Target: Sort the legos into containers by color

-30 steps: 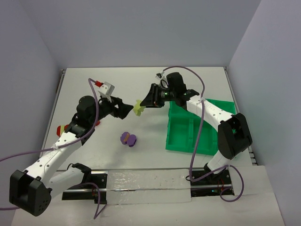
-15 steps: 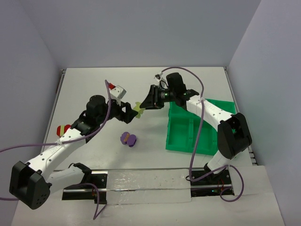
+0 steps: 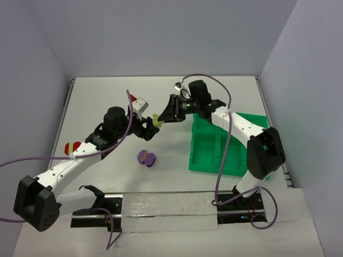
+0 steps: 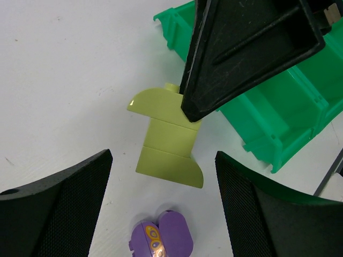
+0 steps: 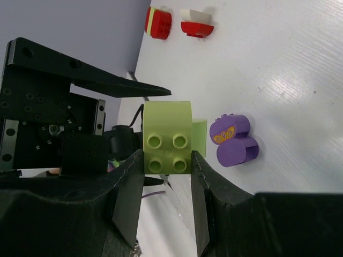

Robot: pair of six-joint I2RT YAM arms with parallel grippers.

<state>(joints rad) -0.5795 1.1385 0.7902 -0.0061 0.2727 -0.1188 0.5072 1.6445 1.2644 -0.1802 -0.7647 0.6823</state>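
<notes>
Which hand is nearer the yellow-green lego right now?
Right. The right hand is shut on the yellow-green lego; the left hand is open, its fingers on either side of it, not touching.

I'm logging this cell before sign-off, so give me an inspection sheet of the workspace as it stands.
Surface: white table, no spills seen.
Job's things: tray at right, no bricks in the compartments that show; yellow-green brick held; purple brick and red bricks loose outside the tray.
Clutter: nothing seen.
Tools: right tool shut on the yellow-green brick; left tool open, fingers either side of that brick, not touching.
Cables: purple cables loop from both arms; one crosses the tray.
Surroundings: plain grey walls on three sides.
</notes>
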